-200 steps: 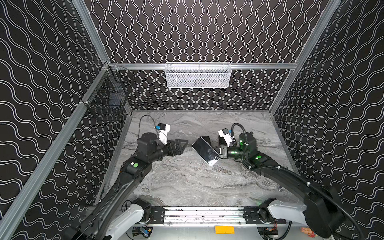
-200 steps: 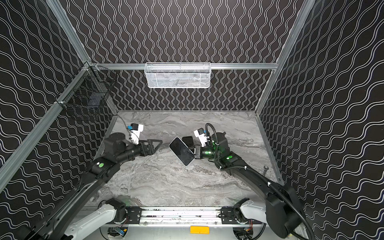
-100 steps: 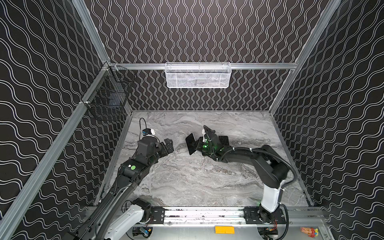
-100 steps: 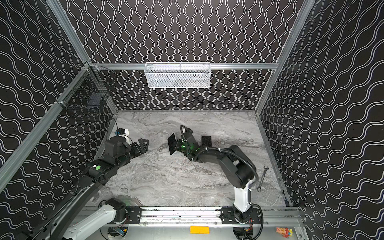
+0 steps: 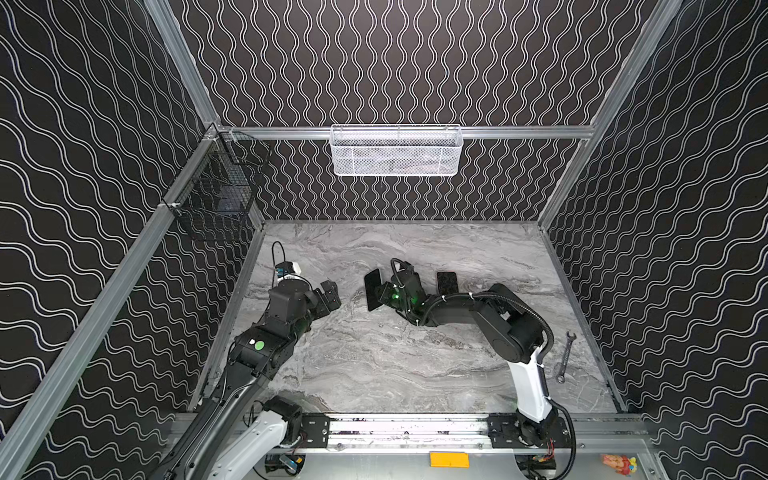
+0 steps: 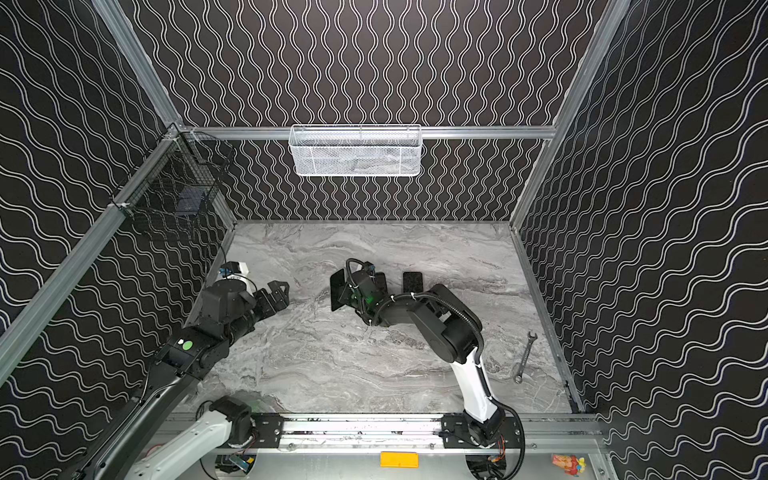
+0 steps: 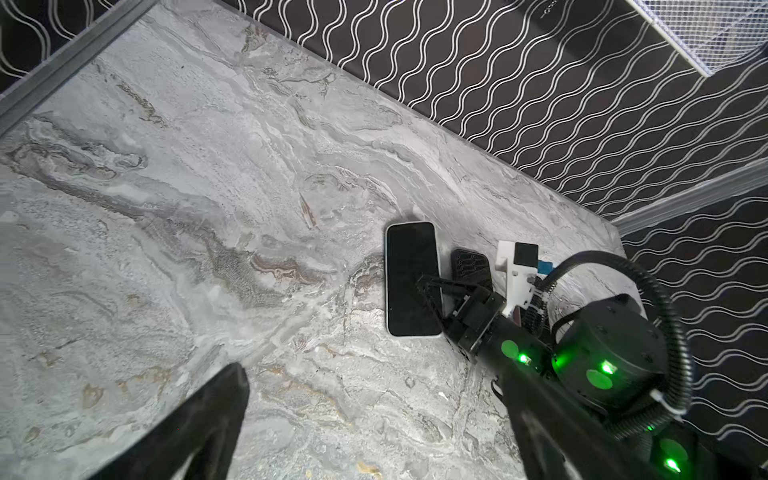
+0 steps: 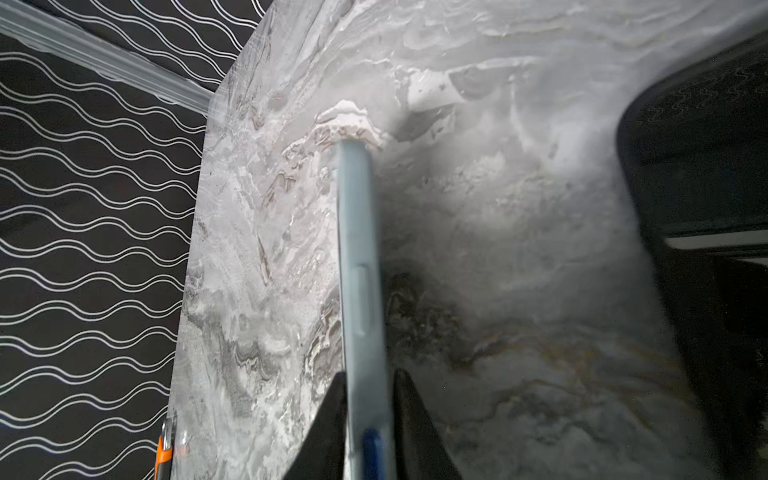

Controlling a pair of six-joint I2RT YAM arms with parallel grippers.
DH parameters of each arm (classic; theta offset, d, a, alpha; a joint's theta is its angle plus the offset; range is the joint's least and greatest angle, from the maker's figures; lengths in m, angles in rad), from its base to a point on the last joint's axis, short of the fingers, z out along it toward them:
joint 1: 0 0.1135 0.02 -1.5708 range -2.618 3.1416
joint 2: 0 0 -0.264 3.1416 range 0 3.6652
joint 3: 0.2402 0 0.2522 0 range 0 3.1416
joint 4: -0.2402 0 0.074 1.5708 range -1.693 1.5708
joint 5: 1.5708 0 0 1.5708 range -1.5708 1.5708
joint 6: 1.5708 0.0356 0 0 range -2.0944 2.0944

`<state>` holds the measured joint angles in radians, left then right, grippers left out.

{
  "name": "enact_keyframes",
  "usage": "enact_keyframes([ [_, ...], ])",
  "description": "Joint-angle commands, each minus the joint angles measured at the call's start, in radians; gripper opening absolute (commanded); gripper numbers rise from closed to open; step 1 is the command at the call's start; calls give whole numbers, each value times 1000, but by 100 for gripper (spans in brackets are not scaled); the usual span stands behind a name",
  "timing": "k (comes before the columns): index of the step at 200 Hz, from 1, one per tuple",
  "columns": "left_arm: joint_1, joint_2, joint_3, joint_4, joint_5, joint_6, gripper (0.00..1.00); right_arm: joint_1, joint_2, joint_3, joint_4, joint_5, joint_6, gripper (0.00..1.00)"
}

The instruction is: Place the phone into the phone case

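The phone [image 5: 372, 283] [image 6: 336, 286], a black-screened slab with a pale rim, stands on edge left of the table's middle. Its far end rests on the marble table [image 5: 374, 365]. My right gripper [image 8: 368, 376] [image 5: 379, 295] is opening around the phone's [image 8: 357, 257] near end, one finger by each face. The phone case [image 5: 446, 282] [image 6: 412, 281], black and textured, lies flat just right of that gripper and apart from the phone. The case [image 7: 471, 268] also shows behind the phone [image 7: 411, 278] in the left wrist view. My left gripper [image 5: 330, 293] [image 7: 378, 415] hovers open and empty further left.
A wrench [image 5: 565, 357] [image 6: 524, 357] lies by the right wall. A white mesh basket [image 5: 397, 151] hangs on the back wall. A black wire basket [image 5: 216, 199] hangs on the left wall. Patterned walls close three sides.
My right gripper has carried the phone from mid-air down and back-left until its end sits on the table. My left gripper has drawn back to the left and lowered.
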<state>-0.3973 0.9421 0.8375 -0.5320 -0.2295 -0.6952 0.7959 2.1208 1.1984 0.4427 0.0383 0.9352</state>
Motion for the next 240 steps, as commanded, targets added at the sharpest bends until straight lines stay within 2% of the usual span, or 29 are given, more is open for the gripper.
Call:
enact_keyframes([
  [1,3,-1,10,1,-61,28,98,9,-25,-19,31,49,9,37],
  [33,3,-16,5,37,-200,79,98,12,-109,-68,19,87,-30,49],
  [55,3,-30,-60,174,-278,216,99,11,-237,-110,-47,165,-98,54],
  [77,3,-41,-189,410,-330,412,98,2,-445,-126,-168,327,-285,57],
  [100,16,-33,-362,777,-374,597,98,-29,-681,-166,-226,551,-526,59],
  [107,30,-3,-393,868,-386,613,98,-57,-752,-192,-208,618,-600,63],
  [118,67,60,-396,900,-364,596,98,-127,-856,-278,-166,692,-687,68],
  [139,118,218,-405,1009,-295,615,98,-346,-1029,-432,-139,700,-726,69],
  [144,129,254,-412,1052,-292,620,98,-415,-1066,-488,-107,713,-727,70],
  [159,168,343,-427,1132,-287,603,98,-514,-1137,-649,33,731,-792,70],
  [170,192,393,-429,1178,-277,603,98,-549,-1159,-767,155,768,-836,76],
  [176,208,413,-411,1144,-243,606,98,-570,-1158,-819,206,796,-843,79],
  [198,233,540,-391,1198,-184,649,98,-630,-1094,-927,262,813,-798,82],
  [203,237,561,-392,1246,-198,666,98,-639,-1071,-943,282,810,-789,83],
  [207,238,563,-380,1213,-198,662,98,-644,-1049,-954,312,805,-787,83],
  [214,244,568,-371,1199,-152,682,98,-650,-1010,-983,388,782,-805,83],
  [232,245,595,-399,1307,-18,786,98,-664,-895,-1039,602,730,-850,84],
  [240,246,626,-452,1423,-3,802,98,-677,-838,-1045,671,696,-863,87],
])
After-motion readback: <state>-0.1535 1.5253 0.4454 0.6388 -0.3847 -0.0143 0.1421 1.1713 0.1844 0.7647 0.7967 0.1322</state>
